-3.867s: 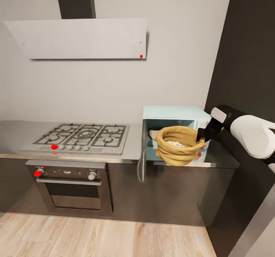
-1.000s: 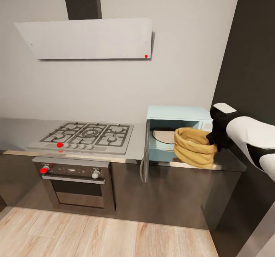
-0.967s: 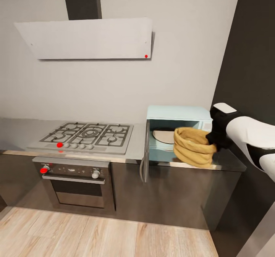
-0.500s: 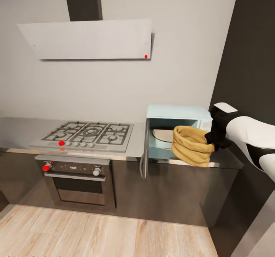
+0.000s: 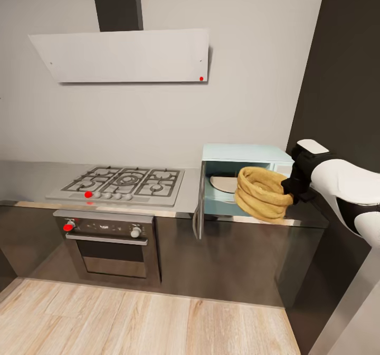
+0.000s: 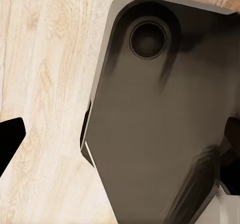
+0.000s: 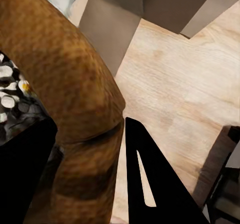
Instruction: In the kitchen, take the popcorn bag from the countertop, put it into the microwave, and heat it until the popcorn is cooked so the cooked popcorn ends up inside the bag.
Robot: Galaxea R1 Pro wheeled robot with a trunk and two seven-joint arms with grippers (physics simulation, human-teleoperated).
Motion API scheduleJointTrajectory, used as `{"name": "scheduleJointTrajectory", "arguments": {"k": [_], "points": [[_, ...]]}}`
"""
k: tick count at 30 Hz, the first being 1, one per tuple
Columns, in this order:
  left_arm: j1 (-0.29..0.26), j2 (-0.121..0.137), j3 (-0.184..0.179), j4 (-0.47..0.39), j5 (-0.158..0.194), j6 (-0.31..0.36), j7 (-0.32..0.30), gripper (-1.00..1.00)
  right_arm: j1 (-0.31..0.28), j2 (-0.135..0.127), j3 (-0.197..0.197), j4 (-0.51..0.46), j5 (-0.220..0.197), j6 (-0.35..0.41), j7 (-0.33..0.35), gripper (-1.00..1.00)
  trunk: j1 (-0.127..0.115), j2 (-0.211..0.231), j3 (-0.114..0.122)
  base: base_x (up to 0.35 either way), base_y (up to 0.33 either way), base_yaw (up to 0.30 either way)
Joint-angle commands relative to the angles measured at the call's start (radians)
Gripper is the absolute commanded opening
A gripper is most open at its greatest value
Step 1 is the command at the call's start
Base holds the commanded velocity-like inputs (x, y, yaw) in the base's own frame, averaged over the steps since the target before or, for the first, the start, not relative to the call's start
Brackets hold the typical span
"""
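We see the right claw (image 5: 289,190) clamped on the rolled rim of the popcorn bag (image 5: 261,193), a crumpled tan paper sack held tilted at the open mouth of the microwave (image 5: 244,155), a pale mint box on the glossy grey counter (image 5: 182,201). White kernels (image 7: 7,86) show inside. Whether the left claw (image 6: 7,141) is open, we cannot tell.

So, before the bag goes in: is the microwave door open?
Open. The microwave door swings out left, baring its cavity and turntable plate.
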Motion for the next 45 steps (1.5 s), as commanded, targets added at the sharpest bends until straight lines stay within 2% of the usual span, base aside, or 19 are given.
{"name": "scheduleJointTrajectory", "arguments": {"k": [1, 6, 37, 40, 45], "points": [[0.0, 0.0, 0.003, -0.001, 0.0, 0.001, 0.002, 1.0, -0.001, 0.01, 0.011, -0.001, -0.01, 0.01, -0.001, -1.0, 0.0, -0.001, -0.001, 0.0, 0.0, 0.0], [0.0, 0.0, 0.003, -0.001, 0.0, 0.001, 0.002, 1.0, -0.001, 0.028, 0.011, -0.001, -0.01, -0.021, 0.004, -1.0, 0.0, -0.001, -0.001, 0.0, 0.0, 0.0], [0.0, 0.0, 0.002, -0.001, 0.0, 0.001, 0.001, 1.0, 0.0, 0.032, 0.017, 0.0, -0.008, -0.043, 0.002, -1.0, 0.0, -0.001, -0.001, 0.066, 0.018, 0.0], [0.0, 0.0, 0.003, -0.001, 0.0, 0.001, 0.0, 1.0, 0.001, 0.032, 0.017, 0.002, -0.007, -0.07, 0.0, -1.0, 0.0, -0.001, -0.001, 0.172, 0.0, 0.0], [0.0, 0.0, 0.003, -0.001, 0.0, 0.001, 0.0, 1.0, 0.0, 0.032, 0.018, 0.004, -0.007, -0.075, -0.001, -1.0, 0.0, -0.001, -0.001, 0.019, 0.0, 0.0]]}}
